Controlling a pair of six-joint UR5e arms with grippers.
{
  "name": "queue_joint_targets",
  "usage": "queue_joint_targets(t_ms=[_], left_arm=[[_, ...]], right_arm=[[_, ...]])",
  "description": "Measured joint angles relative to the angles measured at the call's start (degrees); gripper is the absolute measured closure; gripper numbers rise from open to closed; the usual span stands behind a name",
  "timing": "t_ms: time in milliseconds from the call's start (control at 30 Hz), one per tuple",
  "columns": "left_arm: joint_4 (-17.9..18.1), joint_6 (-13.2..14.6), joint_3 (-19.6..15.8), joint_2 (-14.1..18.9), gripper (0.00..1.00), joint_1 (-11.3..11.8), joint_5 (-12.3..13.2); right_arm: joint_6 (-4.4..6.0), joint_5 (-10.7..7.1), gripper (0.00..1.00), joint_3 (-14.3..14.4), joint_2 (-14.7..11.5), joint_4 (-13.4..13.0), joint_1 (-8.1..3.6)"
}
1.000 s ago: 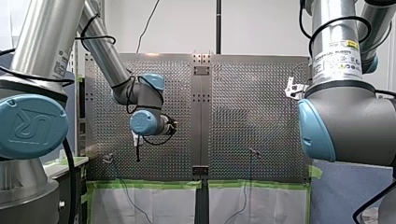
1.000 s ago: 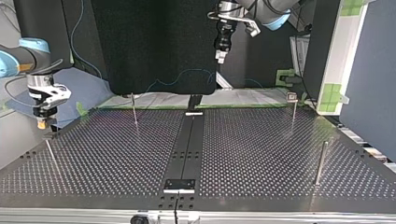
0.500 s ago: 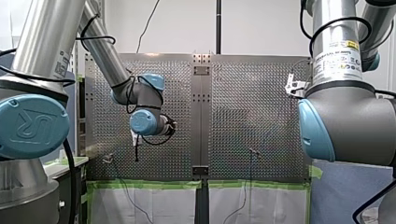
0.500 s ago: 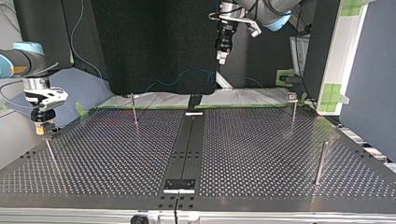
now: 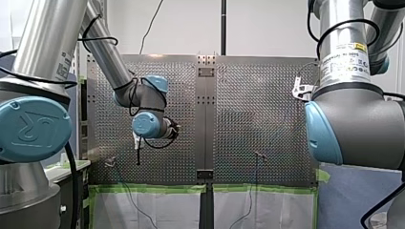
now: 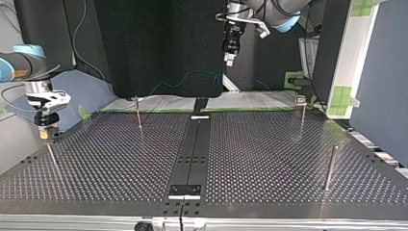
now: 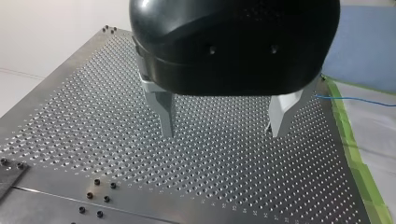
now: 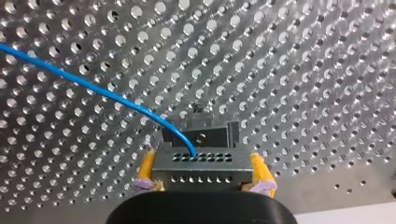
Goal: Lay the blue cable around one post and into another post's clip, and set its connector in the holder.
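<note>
"ur" logo (image 5: 27, 130) on my left arm's blue joint cap (image 5: 52, 112)

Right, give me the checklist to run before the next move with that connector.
1. Hold: right gripper clamps connector on both sides: ok.
2. Exit: blue cable leaves the connector unpinched: ok.
3. Seating: connector in holder: cannot tell; holder shows just ahead of it.
4. Free arm: left gripper open, empty, above perforated table: ok.
5. Routing: cable in clip post: cannot tell; too thin for the top view.
</note>
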Motion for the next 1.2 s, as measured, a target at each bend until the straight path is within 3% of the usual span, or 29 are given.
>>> queue_joint_targets(t_ms=[467,1000,1200], left_arm=[[-0.06,0.00,0.00,0.00,0.00,0.13,0.00],[0.02,0.09,0.00,0.00,0.00,0.93,0.62],[0.00,0.10,0.00,0.00,0.00,1.11,0.93]], right_arm=[[-0.25,-1.52,0.53,-1.30,0.50,0.53,-0.02],[-4.29,-2.22,0.53,-1.87,1.50,1.41,-0.24],[-4.80,-2.22,0.53,-2.22,1.82,1.41,-0.26]])
